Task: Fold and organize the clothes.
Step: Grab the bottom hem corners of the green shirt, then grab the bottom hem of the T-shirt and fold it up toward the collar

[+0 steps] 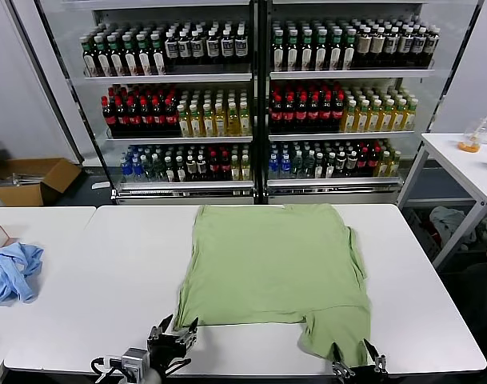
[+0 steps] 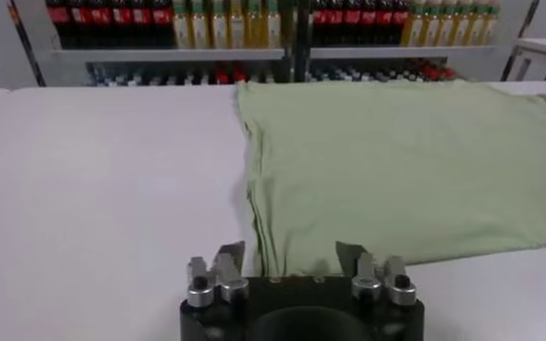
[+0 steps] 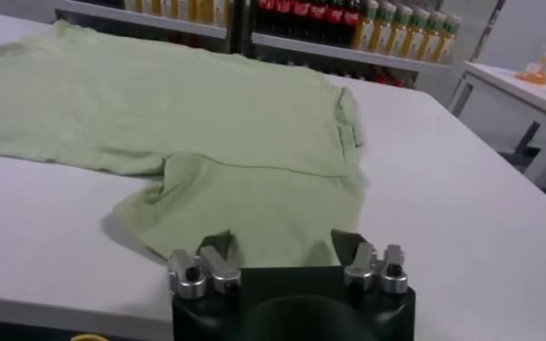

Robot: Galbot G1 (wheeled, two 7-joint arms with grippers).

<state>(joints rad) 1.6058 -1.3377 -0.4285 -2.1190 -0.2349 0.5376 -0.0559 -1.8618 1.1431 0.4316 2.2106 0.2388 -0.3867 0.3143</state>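
Observation:
The clothes are one light green shirt (image 1: 271, 264) spread flat on the white table (image 1: 107, 272), with a short sleeve (image 1: 335, 332) reaching toward the front edge. My left gripper (image 1: 175, 328) sits low at the shirt's near left corner. In the left wrist view this left gripper (image 2: 291, 258) has its fingers apart, and the folded shirt (image 2: 393, 167) edge lies between them. My right gripper (image 1: 357, 352) is at the sleeve's near hem. The right wrist view shows the right gripper (image 3: 282, 243) open with the sleeve (image 3: 254, 208) cloth between its fingers.
A crumpled light blue garment (image 1: 11, 272) lies on the neighbouring table at the far left. Glass-fronted shelves of bottles (image 1: 251, 104) stand behind the table. A second white table (image 1: 467, 160) is at the right, and a cardboard box (image 1: 35, 180) sits on the floor at the left.

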